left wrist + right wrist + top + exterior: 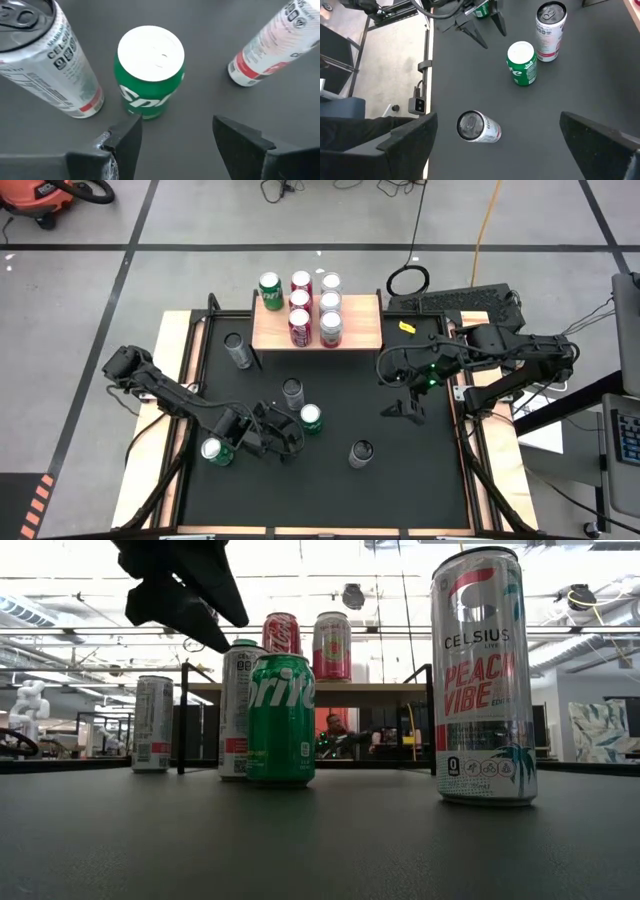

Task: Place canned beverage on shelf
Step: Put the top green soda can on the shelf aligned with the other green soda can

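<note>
The shelf [350, 332] stands at the far edge of the black mat [330, 480], and it has a light wood top. Seven cans stand on it: a green one [271, 291] at its left end, three red ones [300, 305] in a row, and three pale ones [330, 305] in a row beside them. More cans stand down on the mat. A green Sprite can [311, 418] stands upright near the middle, with a tall white can [292, 393] just beside it, toward the shelf. The left gripper [290, 442] is low over the mat, right next to the Sprite can. Its two fingers [127, 142] are spread apart with nothing between them, and they do not touch the can. In the left wrist view the Sprite can [150, 72] sits just past the fingertips, between two white cans. Another green can [213, 451] stands at the left arm's other side. A silver can [237, 350] stands near the shelf's left leg, and a tall Celsius can [360, 453] stands alone at the near side of the mat. The right gripper [408, 408] hangs over the right side of the mat, well apart from the cans. Its fingers look spread wide, though they are partly cut off in the right wrist view.
</note>
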`<action>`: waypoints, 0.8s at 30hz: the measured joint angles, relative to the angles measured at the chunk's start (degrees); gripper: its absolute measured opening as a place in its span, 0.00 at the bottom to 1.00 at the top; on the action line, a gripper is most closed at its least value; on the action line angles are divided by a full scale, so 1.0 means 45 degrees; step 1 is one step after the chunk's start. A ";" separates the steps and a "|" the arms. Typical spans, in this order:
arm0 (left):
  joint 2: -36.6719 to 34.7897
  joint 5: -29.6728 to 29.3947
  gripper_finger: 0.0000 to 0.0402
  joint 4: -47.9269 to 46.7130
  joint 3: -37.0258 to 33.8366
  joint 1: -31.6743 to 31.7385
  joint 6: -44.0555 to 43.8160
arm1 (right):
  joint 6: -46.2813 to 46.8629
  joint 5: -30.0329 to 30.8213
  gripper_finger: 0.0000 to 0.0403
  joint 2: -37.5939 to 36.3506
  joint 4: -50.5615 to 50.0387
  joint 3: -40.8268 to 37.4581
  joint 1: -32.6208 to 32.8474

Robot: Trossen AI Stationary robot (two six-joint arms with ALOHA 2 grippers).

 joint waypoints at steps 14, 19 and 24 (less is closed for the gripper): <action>0.0000 -0.0876 0.98 0.0099 -0.0068 0.0557 -0.0042 | -0.0021 0.0049 0.99 0.0000 -0.0072 0.0000 0.0000; 0.0501 -0.0882 0.96 0.0643 -0.0073 0.0629 0.0331 | -0.0099 0.0053 0.99 0.0000 -0.0074 0.0000 0.0000; 0.1133 -0.0758 0.96 0.1329 -0.0080 0.0703 0.0326 | -0.0109 0.0053 0.99 0.0000 -0.0121 0.0000 0.0000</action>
